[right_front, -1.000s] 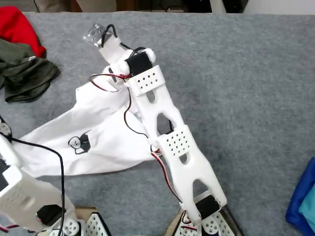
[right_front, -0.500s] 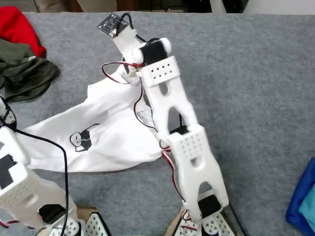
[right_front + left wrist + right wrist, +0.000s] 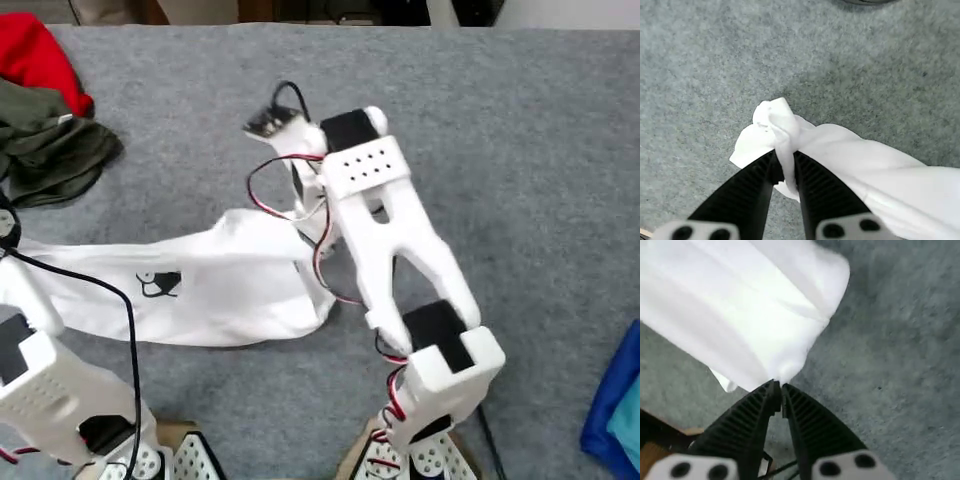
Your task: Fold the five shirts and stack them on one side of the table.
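Right gripper (image 3: 779,390): clamped tight on a pinch of the white shirt (image 3: 210,290), cloth bunched at the tips above the table (image 3: 500,150).
Left gripper (image 3: 784,170): closed on a twisted corner at the other end, low over the table.
Change: right arm (image 3: 385,230) pulled back from the far side, elbow folded up; shirt drawn from a loose spread into one long band between both grips.
Meaning: likely folding it, the far side being brought over toward the near side.
Pose: right arm hunched mid-table, wrist down; left arm (image 3: 45,390) low at the near left corner.
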Action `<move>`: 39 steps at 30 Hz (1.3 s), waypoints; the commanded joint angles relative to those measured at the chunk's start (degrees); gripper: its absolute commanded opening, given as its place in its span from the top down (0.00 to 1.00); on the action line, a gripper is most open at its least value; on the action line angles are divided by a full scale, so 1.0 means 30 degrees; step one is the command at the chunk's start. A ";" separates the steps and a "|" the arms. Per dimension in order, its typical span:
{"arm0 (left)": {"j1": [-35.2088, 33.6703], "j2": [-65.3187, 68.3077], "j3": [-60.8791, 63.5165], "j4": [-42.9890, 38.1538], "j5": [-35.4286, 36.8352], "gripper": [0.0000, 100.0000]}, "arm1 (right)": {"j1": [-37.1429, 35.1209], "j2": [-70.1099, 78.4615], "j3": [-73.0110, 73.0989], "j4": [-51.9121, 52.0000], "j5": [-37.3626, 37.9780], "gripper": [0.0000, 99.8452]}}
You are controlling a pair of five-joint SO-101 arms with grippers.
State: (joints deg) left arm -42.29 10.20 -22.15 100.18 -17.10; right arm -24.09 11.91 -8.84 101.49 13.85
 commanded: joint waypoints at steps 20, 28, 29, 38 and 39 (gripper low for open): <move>0.1993 -1.0330 1.2864 -0.1553 -0.0821 0.98 | 0.0777 -0.1568 0.2388 0.0176 0.0967 0.84; 0.1993 -1.0447 1.3802 -0.1993 -0.0791 0.98 | 0.0894 -0.1158 -0.0220 -0.0469 -0.0322 0.84; 0.1993 -1.0447 1.3802 -0.1993 -0.0791 0.98 | 0.0835 -0.0952 -0.0601 -0.0821 -0.0527 0.84; 0.2022 -1.0418 1.3802 -0.1905 -0.0733 0.98 | 0.0044 0.4615 -0.5670 -0.1700 -0.2286 0.85; 0.2022 -1.0418 1.3802 -0.1905 -0.0733 0.98 | -0.0044 0.5289 -0.6315 -0.1582 -0.2432 0.86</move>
State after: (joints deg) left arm -36.48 -19.08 19.25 94.73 -19.21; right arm -22.77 23.96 -20.97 96.84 7.96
